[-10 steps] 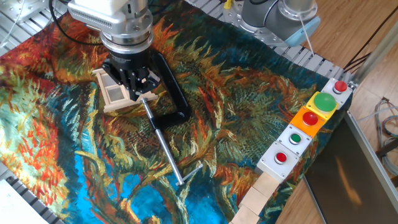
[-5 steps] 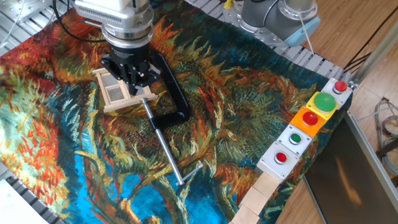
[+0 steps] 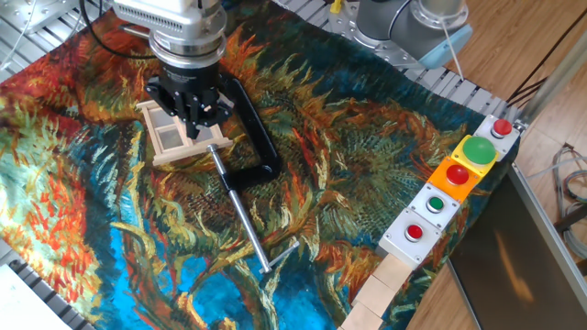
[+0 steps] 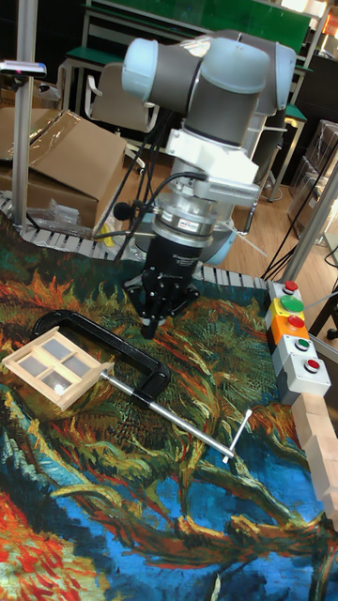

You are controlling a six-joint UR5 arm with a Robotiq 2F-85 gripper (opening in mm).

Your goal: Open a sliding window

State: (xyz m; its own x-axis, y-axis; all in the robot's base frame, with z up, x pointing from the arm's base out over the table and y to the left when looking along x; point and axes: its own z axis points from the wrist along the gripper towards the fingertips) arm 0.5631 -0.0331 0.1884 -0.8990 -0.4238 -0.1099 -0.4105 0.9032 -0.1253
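Unpainted pale wood caught our eye first: the small sliding window (image 4: pixel 54 365), a rectangular frame with four translucent panes, lay flat on the table's flame-and-teal patterned cloth (image 3: pixel 367 156), toward the far-left part. It sat inside the mouth of the black C-clamp (image 4: pixel 113 352), whose long metal rod (image 3: pixel 246 225) ran away from it toward the near edge.

And we saw movement! Across the last second the black two-finger gripper (image 4: pixel 148 329) drifted a little farther from the fixed camera, its silver wrist sliding toward the top of that view. The window itself did not budge, and neither did the clamp. So we judged that nothing had been opened yet; the arm was only repositioning.

From the fixed view the fingers (image 3: pixel 193 128) seemed to overlap the window's right edge. The tall view told us otherwise: they hung above the cloth, near the clamp's curved back and clear of the frame. The fingertips looked close together, but whether they were fully closed or slightly parted we could not tell. They held nothing.

What did that mean for the task? We read it as the approach stage, with the sash untouched. The next move would call for the fingers to come down against a bar or edge of the sash and push along the frame.
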